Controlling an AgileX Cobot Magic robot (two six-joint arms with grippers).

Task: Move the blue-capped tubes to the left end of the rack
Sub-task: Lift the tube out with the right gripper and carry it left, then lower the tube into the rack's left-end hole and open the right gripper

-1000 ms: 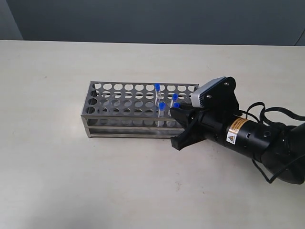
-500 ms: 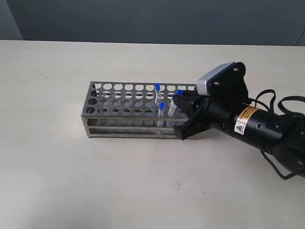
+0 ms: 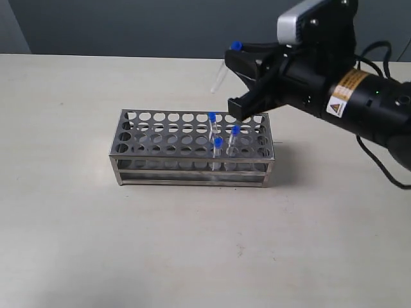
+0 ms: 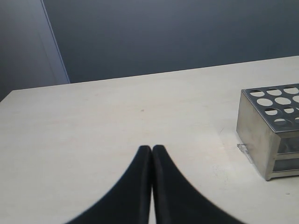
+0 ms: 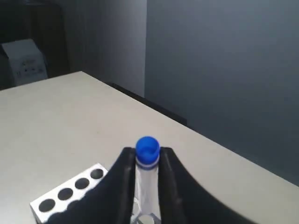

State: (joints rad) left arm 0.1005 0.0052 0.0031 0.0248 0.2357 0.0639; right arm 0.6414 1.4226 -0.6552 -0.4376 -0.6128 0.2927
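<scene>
The steel rack [image 3: 168, 137] lies mid-table, and three blue-capped tubes [image 3: 218, 142] stand in holes toward its right end. High above that end, my right gripper [image 3: 233, 55] is shut on a fourth blue-capped tube [image 3: 219, 76], which hangs tilted and clear of the rack. In the right wrist view this tube [image 5: 147, 186] sits between the fingers of my right gripper [image 5: 147, 156] with its cap at their tips, and a corner of the rack [image 5: 70, 191] shows below. My left gripper [image 4: 152, 148] is shut and empty, low over bare table, apart from the rack's end [image 4: 266, 135].
The rack's left holes [image 3: 138, 131] hold nothing. The right arm's black body and cables [image 3: 359, 96] fill the upper right of the exterior view. A dark wall runs behind the table's far edge [image 3: 128, 56].
My right gripper has pulled one blue-capped tube up out of the rack's right end and risen well above it, moving toward the back. The other three tubes have stayed in place.
</scene>
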